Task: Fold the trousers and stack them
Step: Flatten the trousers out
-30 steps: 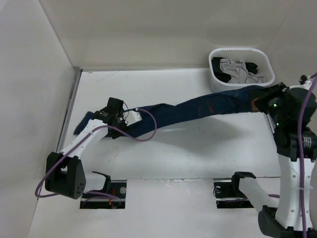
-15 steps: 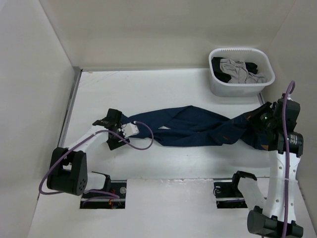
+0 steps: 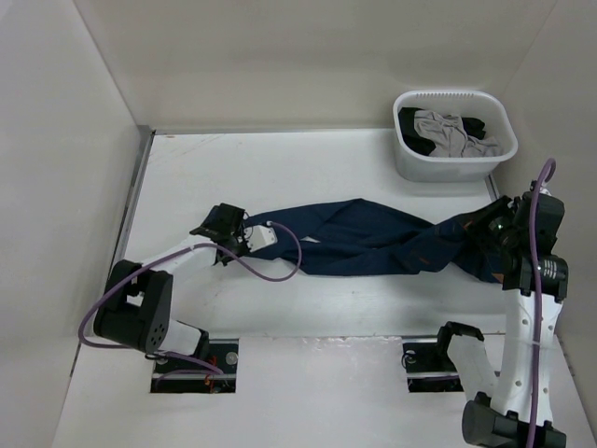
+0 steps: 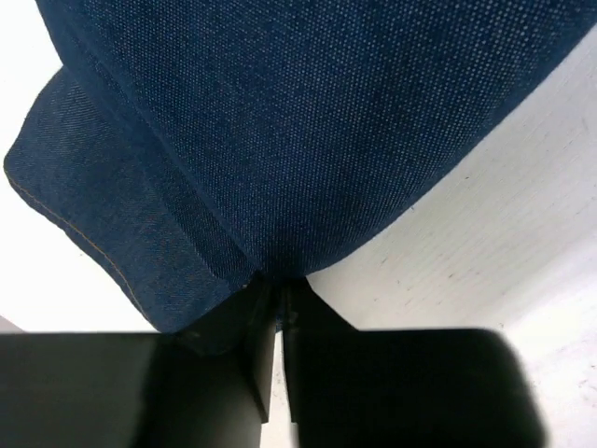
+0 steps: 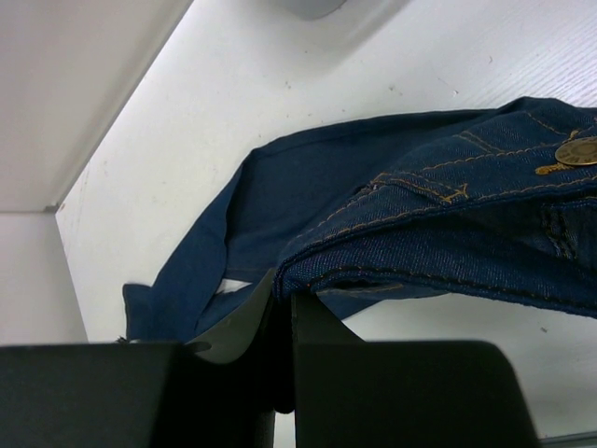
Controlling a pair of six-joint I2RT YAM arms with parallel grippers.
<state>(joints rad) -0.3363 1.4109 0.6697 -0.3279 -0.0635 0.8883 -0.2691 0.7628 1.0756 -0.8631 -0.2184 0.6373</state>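
The dark blue denim trousers lie bunched and twisted across the middle of the white table. My left gripper is at their left end, low on the table. In the left wrist view it is shut on a fold of a trouser leg, beside the stitched hem. My right gripper holds the right end. The right wrist view shows it shut on the waistband edge of the trousers, with a brass button at the far right.
A white plastic basket with grey and black clothes stands at the back right, just behind the right arm. A metal strip runs along the table's left edge by the wall. Purple cables loop off both arms.
The right arm has lowered the waist end and brought it nearer the front, so the stretched trousers have slackened into a bunch. The left gripper moved right and closed on the leg.
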